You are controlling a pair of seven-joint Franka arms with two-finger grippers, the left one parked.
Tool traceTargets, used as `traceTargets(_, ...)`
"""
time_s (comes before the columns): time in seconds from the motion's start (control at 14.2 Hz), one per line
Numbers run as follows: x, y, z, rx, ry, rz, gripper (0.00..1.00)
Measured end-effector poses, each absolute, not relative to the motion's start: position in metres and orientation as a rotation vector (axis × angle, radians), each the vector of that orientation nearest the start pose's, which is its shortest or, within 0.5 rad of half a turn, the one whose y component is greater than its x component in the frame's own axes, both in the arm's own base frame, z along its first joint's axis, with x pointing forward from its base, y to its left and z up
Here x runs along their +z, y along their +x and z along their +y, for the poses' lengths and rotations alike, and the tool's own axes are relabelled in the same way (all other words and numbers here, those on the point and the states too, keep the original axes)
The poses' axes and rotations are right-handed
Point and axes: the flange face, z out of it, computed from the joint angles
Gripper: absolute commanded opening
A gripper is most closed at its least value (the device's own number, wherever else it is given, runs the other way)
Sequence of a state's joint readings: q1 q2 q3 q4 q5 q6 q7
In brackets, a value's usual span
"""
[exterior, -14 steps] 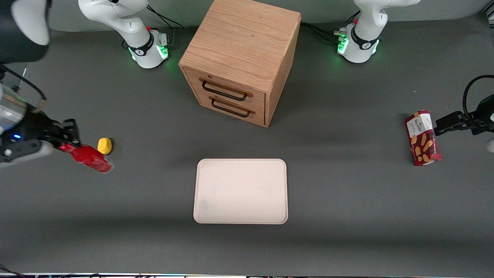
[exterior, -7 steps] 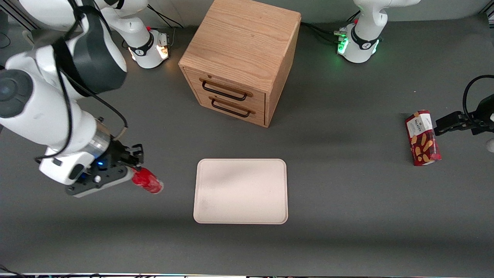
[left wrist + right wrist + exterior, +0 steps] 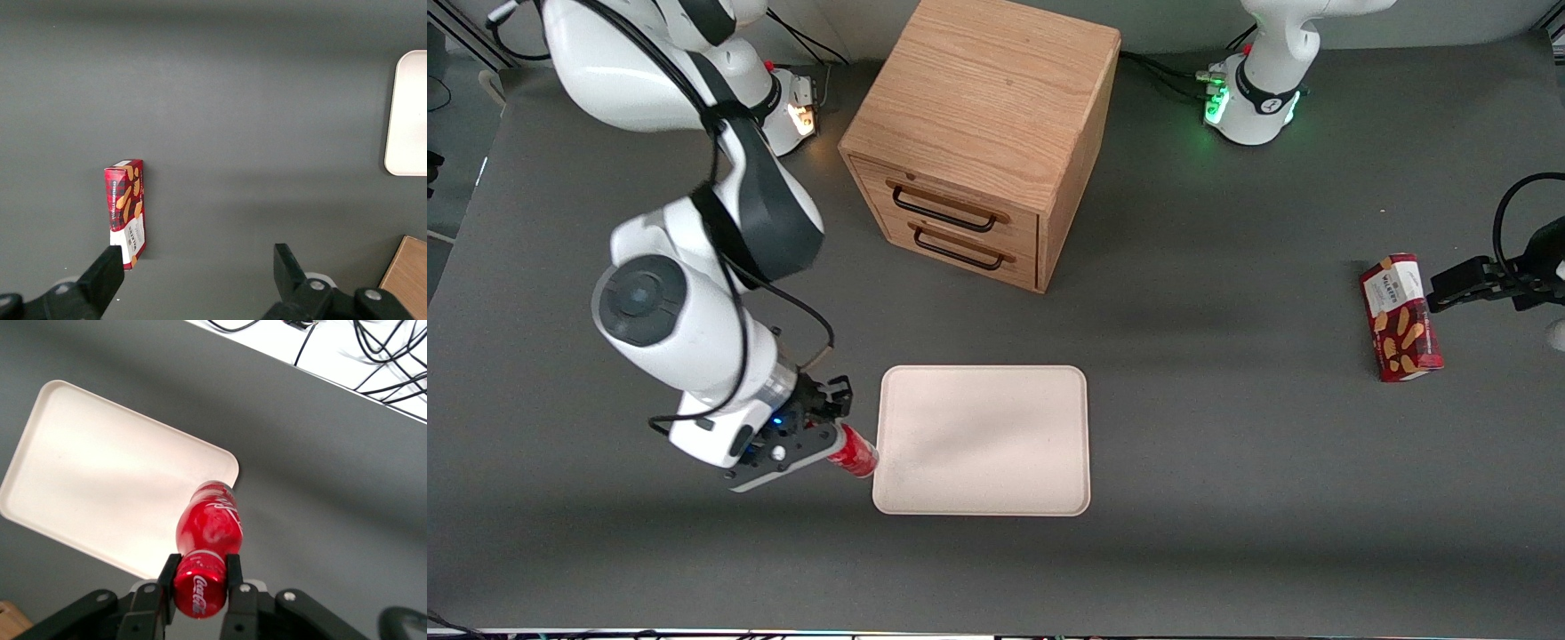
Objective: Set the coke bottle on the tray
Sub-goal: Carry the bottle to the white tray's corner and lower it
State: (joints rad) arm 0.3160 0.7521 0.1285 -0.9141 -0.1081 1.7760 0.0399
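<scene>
My right gripper (image 3: 831, 437) is shut on the coke bottle (image 3: 853, 452), a small red bottle with white lettering, held by its cap end and carried above the table. In the front view the bottle's free end reaches the working-arm-side edge of the pale cream tray (image 3: 983, 440). In the right wrist view the two fingers (image 3: 166, 577) clamp the red cap, and the bottle (image 3: 209, 527) hangs over a rounded corner of the tray (image 3: 100, 473). The tray holds nothing.
A wooden drawer cabinet (image 3: 983, 133) with two black handles stands farther from the front camera than the tray. A red snack box (image 3: 1400, 317) lies toward the parked arm's end of the table and shows in the left wrist view (image 3: 125, 202).
My right gripper has carried the coke bottle from the working arm's end of the table, near a yellow lump, sideways to the tray's edge. The yellow lump is now hidden by the arm.
</scene>
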Motion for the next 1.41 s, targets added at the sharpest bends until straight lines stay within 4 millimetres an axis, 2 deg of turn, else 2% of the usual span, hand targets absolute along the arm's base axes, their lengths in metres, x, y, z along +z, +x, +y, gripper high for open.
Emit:
traceTargets(0.28, 0.398, 0.724, 0.299, -0.202, -3.095, -0.515, 0.00)
traceTargets(0.49, 0.357, 0.731, 0.309, -0.229, -3.103, -0.520, 0.00)
traceTargets(0.7, 0.340, 0.733, 0.310, -0.223, -3.109, -0.469, 0.00)
traceTargets(0.77, 0.341, 0.733, 0.310, -0.224, -3.109, -0.464, 0.33)
traceTargets(0.85, 0.341, 0.733, 0.310, -0.226, -3.110, -0.458, 0.95)
traceTargets(0.92, 0.341, 0.733, 0.310, -0.226, -3.112, -0.439, 1.00)
traceTargets(1.06, 0.340, 0.733, 0.310, -0.231, -3.120, -0.390, 1.00)
traceTargets(1.41, 0.333, 0.735, 0.311, -0.275, -3.133, -0.392, 1.00)
